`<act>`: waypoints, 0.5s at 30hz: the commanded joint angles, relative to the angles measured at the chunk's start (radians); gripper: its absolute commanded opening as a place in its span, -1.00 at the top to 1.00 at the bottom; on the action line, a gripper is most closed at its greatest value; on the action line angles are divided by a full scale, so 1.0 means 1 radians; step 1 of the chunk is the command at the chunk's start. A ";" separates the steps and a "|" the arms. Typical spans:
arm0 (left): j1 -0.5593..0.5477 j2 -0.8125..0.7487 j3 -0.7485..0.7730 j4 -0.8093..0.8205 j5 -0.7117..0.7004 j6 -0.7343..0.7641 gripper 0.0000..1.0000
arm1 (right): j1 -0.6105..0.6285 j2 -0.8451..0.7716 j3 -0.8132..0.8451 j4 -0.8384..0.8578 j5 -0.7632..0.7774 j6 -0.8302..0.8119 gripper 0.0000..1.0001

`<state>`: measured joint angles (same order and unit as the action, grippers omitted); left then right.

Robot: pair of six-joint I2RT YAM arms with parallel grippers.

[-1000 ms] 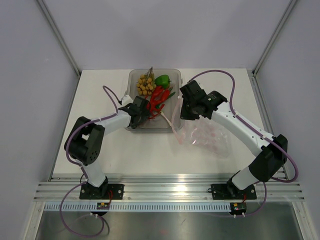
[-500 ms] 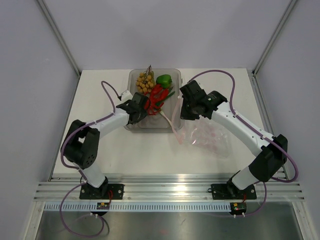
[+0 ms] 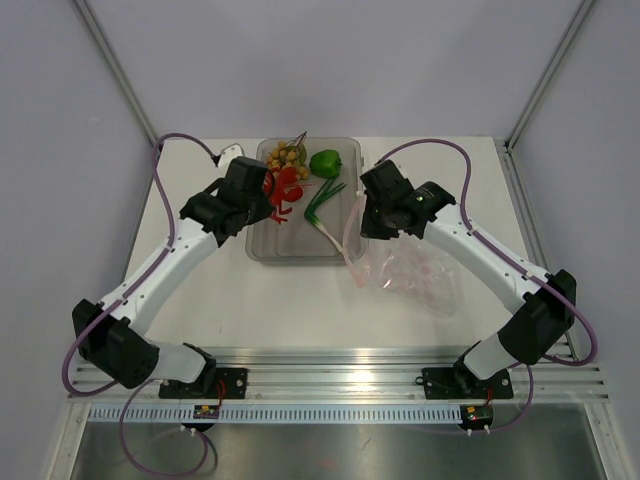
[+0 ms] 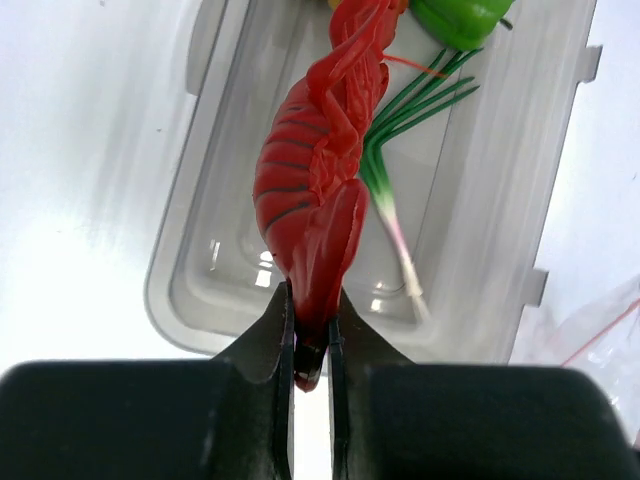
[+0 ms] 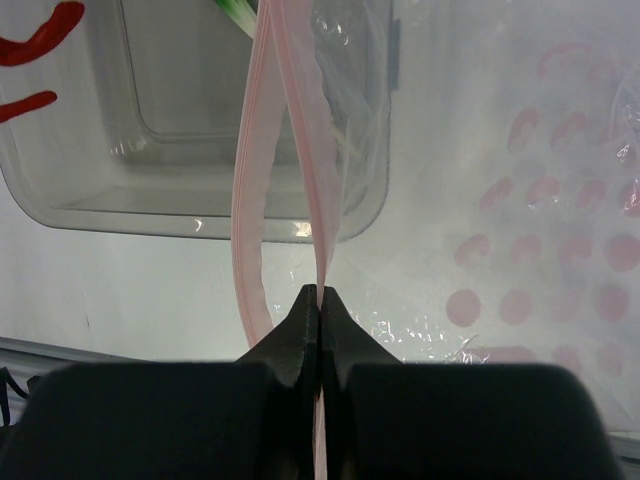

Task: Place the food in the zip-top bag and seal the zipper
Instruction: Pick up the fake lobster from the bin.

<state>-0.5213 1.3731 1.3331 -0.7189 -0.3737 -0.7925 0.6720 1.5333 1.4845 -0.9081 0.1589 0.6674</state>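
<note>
Because the right gripper point(image 5: 318, 295) is pinched shut on one lip of the zipper point(image 5: 304, 150), propping the zip-top bag point(image 3: 410, 270) open beside the tray point(image 4: 230, 200), the left gripper point(image 4: 310, 300), clamped on the red lobster point(image 4: 310, 180) above that tray (green pepper point(image 4: 460, 15) and stalks point(image 4: 400, 130) lie there), has a mouth to aim for.

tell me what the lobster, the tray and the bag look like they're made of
Lobster: probably moulded plastic or rubber, glossy red with dark ridge lines and a smooth sheen.
Tray: rigid clear-grey plastic, judging by the glints on its rounded moulded corners.
Bag: thin clear plastic film, crinkled and see-through, with pink dots and a pink strip along the mouth.
</note>
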 commanded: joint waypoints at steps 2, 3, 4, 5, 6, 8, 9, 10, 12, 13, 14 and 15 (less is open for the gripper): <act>0.004 -0.061 0.035 -0.040 0.062 0.127 1.00 | -0.003 -0.032 0.010 0.044 0.001 -0.002 1.00; 0.004 -0.065 0.035 -0.036 0.096 0.150 1.00 | -0.005 -0.032 0.010 0.044 -0.001 -0.002 1.00; 0.004 -0.065 0.041 -0.034 0.111 0.159 1.00 | -0.003 -0.033 0.007 0.044 -0.002 -0.002 1.00; 0.004 -0.063 0.043 -0.031 0.131 0.173 1.00 | -0.003 -0.035 0.007 0.046 -0.002 -0.002 1.00; 0.004 -0.062 0.047 -0.033 0.178 0.199 1.00 | -0.003 -0.039 0.005 0.046 -0.002 0.000 1.00; 0.004 -0.060 0.074 -0.053 0.211 0.217 1.00 | -0.005 -0.045 -0.001 0.046 0.002 -0.005 1.00; 0.004 -0.062 0.084 -0.063 0.244 0.243 1.00 | -0.003 -0.051 -0.007 0.044 0.004 -0.006 1.00; 0.004 -0.065 0.106 -0.089 0.257 0.257 1.00 | -0.003 -0.053 -0.010 0.043 0.008 -0.008 1.00; 0.004 -0.074 0.124 -0.114 0.298 0.310 1.00 | -0.003 -0.055 -0.012 0.040 0.007 -0.011 1.00; 0.004 -0.081 0.133 -0.147 0.306 0.326 1.00 | -0.003 -0.055 -0.013 0.044 0.007 -0.014 1.00; 0.006 -0.091 0.161 -0.168 0.315 0.338 1.00 | -0.003 -0.053 -0.015 0.044 0.005 -0.017 1.00; 0.006 -0.098 0.178 -0.187 0.329 0.366 1.00 | -0.003 -0.050 -0.015 0.048 0.008 -0.020 1.00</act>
<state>-0.5171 1.3296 1.4197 -0.8825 -0.1310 -0.5278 0.6720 1.5181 1.4738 -0.8867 0.1585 0.6655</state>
